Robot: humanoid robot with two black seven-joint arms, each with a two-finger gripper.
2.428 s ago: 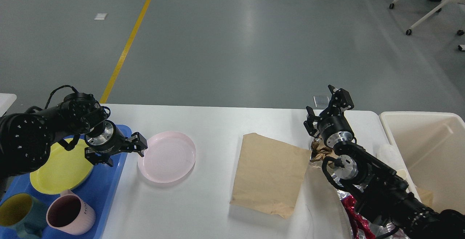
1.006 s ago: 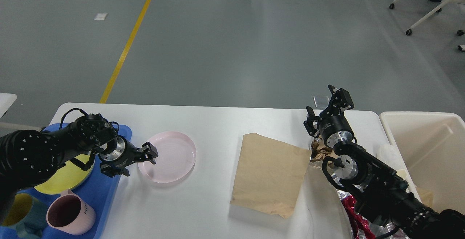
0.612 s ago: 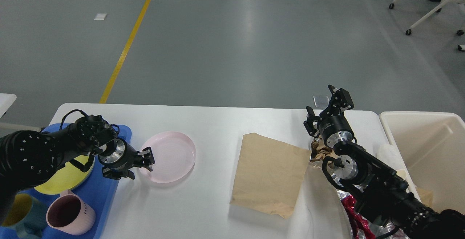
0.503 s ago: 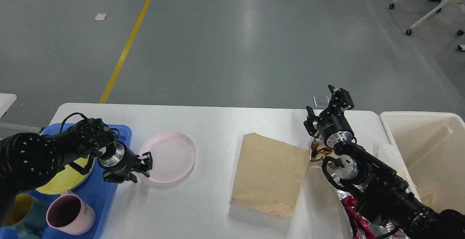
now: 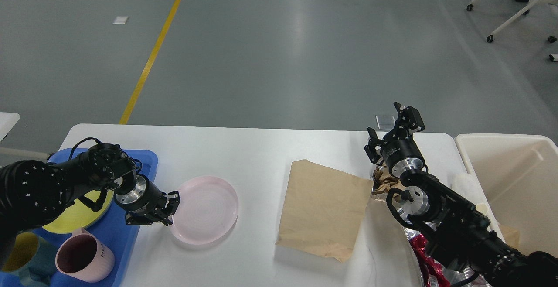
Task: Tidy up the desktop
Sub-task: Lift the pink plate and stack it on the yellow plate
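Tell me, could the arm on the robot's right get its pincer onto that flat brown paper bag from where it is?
Probably yes. The right pincer is raised just beyond the brown paper bag, whose top lies bare on the desktop with nothing between them.

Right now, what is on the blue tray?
On the tray: a yellow plate, a pink mug and a teal mug. The left arm covers part of the plate and the tray's far end.
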